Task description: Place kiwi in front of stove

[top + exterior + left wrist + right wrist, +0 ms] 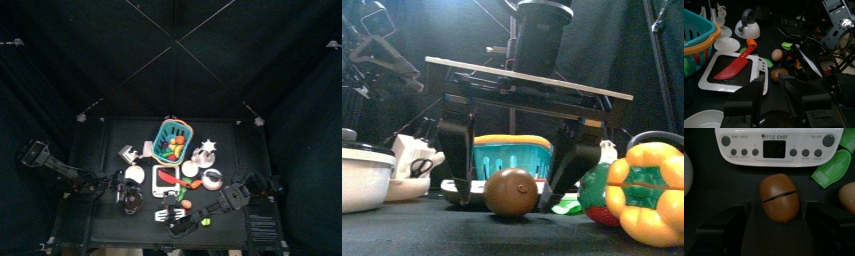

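The brown kiwi (779,197) lies on the black table just in front of the stove's white control panel (781,145). My right gripper (779,210) is open, with one jaw on each side of the kiwi and a gap on both sides. The front view shows the kiwi (512,192) resting on the table between the two fingers (460,188). The stove (737,75), white with a red toy knife on it, shows in the left wrist view with the kiwi (779,75) at its edge. My left gripper (774,107) is open and empty, left of the stove.
A teal basket (174,140) with fruit stands behind the stove (166,180). A yellow and green bell pepper (652,195) and a green piece (832,168) lie right of the kiwi. A white bowl (362,180) stands at the left, a kettle (747,25) at the right.
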Tool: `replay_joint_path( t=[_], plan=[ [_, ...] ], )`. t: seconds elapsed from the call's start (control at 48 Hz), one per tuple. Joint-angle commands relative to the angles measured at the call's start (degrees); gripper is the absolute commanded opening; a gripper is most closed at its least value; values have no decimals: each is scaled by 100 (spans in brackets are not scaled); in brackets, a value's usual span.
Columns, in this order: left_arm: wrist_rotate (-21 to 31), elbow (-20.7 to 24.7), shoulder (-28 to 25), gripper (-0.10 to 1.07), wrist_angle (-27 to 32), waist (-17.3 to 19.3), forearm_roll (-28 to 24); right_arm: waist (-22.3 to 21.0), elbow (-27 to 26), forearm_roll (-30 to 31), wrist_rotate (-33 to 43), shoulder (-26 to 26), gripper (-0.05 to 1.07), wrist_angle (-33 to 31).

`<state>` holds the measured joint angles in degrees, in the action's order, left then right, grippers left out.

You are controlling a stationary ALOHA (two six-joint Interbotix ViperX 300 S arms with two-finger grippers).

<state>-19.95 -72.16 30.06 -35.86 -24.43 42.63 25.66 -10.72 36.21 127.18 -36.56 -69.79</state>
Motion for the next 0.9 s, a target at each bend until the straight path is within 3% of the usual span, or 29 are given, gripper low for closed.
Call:
replay_joint_path(
  t=[0.0,0.875],
  plan=[
    [0,141,9,72,-44,-9,-18,9,-97,-9,-9,325,102,-44],
    [0,141,9,72,-35,-9,-18,26,-360,-114,-26,272,102,79]
  ],
)
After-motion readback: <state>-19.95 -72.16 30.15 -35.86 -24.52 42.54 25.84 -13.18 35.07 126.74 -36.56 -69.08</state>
